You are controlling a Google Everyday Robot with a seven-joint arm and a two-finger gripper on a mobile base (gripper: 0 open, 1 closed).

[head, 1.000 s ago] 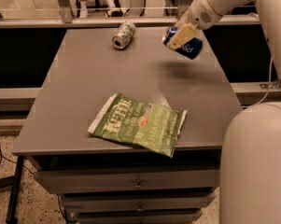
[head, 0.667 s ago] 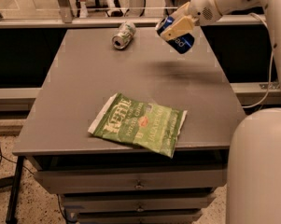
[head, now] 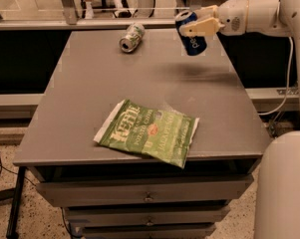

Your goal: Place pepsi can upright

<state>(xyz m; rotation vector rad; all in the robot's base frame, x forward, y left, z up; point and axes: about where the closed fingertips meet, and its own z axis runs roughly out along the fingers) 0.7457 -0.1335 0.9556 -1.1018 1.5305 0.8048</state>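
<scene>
The dark-blue pepsi can (head: 192,38) hangs in the air above the far right part of the grey table (head: 89,113). It is nearly upright, tilted a little, with its silver top toward the upper left. My gripper (head: 198,27) comes in from the right and is shut on the can's upper half, with cream-coloured fingers (head: 202,30) across it. The can's shadow lies on the table below it.
A silver-green can (head: 130,37) lies on its side at the table's far edge, left of the pepsi can. A green chip bag (head: 147,132) lies flat near the front. My white arm (head: 259,14) and body (head: 284,183) fill the right side. Drawers sit under the table.
The gripper has turned the pepsi can from a steep slant to nearly upright and kept it in the air at about the same spot. Nothing else moved.
</scene>
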